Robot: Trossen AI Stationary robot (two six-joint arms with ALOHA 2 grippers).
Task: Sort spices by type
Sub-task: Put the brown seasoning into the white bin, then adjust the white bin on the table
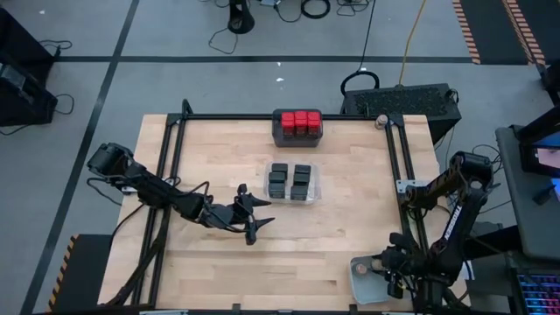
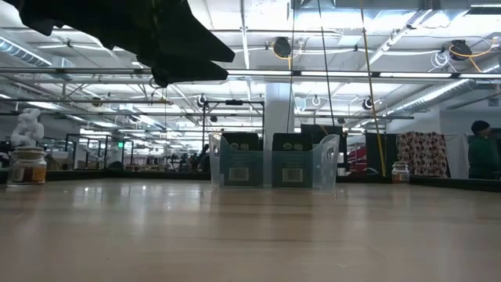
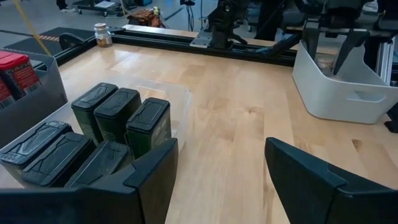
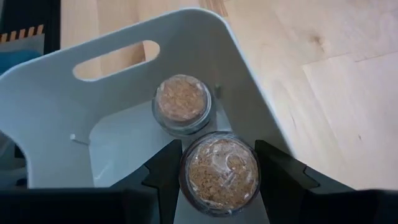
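My right gripper point(image 4: 217, 163) is shut on a round clear jar point(image 4: 219, 177) of brown spice, over the pale grey tray point(image 4: 112, 134) at the table's near right corner point(image 1: 363, 280). A second jar point(image 4: 182, 104) stands on that tray's floor. Several black boxy spices point(image 3: 118, 121) stand in the clear tray point(image 1: 293, 184) at mid-table. Red-topped spices point(image 1: 297, 122) fill the dark tray at the far edge. My left gripper point(image 3: 221, 168) hangs open just left of the clear tray, holding nothing. My right gripper pinches the jar's round side wall point(image 4: 186, 177) between its two fingers, one on each side. The fingers point(image 4: 163, 177) come from above, slanting down into the tray. The jar's round end faces the wrist camera. It is held clear of the tray's floor.
A lone jar point(image 1: 381, 121) stands at the table's far right corner, also in the left wrist view point(image 3: 101, 34). A black frame rail point(image 1: 398, 166) runs along the right side. Bare wood point(image 1: 332, 236) lies between the clear tray and the pale grey tray.
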